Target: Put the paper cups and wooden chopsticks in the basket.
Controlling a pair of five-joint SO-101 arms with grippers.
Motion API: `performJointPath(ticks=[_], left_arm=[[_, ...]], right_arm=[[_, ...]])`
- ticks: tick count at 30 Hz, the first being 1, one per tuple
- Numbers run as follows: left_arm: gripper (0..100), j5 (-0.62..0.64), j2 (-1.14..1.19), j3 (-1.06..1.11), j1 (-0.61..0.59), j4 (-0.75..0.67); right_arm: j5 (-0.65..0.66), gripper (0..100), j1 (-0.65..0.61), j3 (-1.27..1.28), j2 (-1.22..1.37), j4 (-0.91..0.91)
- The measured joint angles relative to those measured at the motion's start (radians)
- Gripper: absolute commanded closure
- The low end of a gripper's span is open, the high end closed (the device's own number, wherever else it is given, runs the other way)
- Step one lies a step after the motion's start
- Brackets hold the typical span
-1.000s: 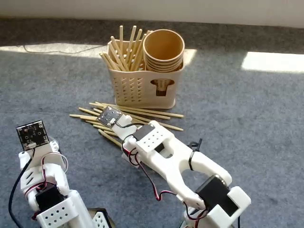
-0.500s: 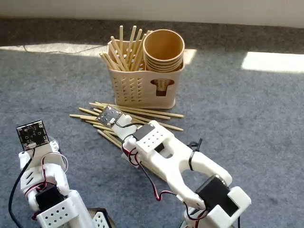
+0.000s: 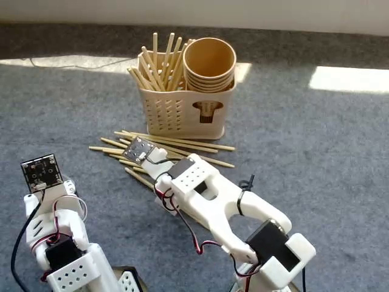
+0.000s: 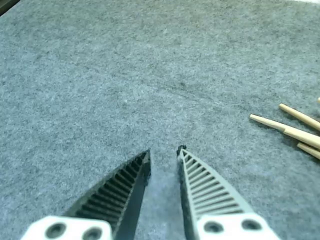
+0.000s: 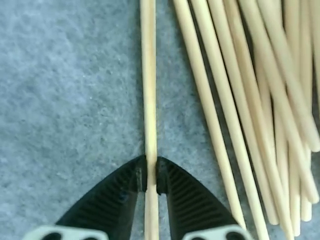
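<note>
The paper cups (image 3: 209, 64) and some chopsticks (image 3: 157, 64) are sitting in the basket (image 3: 164, 117), upper centre; the right gripper (image 5: 151, 173) is pinching 1 chopstick (image 5: 148, 75) off the mid-frame pile (image 3: 188, 143), the left gripper (image 4: 164, 155) hanging narrowly open.

One basket (image 3: 182, 112); roughly five stacked paper cups (image 3: 209, 64); about ten chopsticks (image 3: 155, 64) inside; about ten loose chopsticks (image 3: 188, 143) beside right pincer (image 5: 151, 175).

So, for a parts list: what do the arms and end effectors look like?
White plastic arms, black motors, red-and-black cables. The left end effector has one black, one pale ribbed pointed finger; the right end effector has two black.
</note>
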Motion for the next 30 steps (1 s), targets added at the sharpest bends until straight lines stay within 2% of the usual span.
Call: performJointPath(ticks=[13,21,25,30], left_arm=[[91,0.000,0.000,0.000,0.000,0.000],[91,0.000,0.000,0.000,0.000,0.000],[91,0.000,0.000,0.000,0.000,0.000],[91,0.000,0.000,0.000,0.000,0.000]], right_arm=[[-0.002,99.4,0.000,0.071,-0.400,0.058],[-0.216,99.4,0.037,0.074,-0.730,0.061],[-0.239,99.4,0.038,0.074,-0.898,0.058],[-0.241,99.4,0.038,0.068,-1.007,-0.132]])
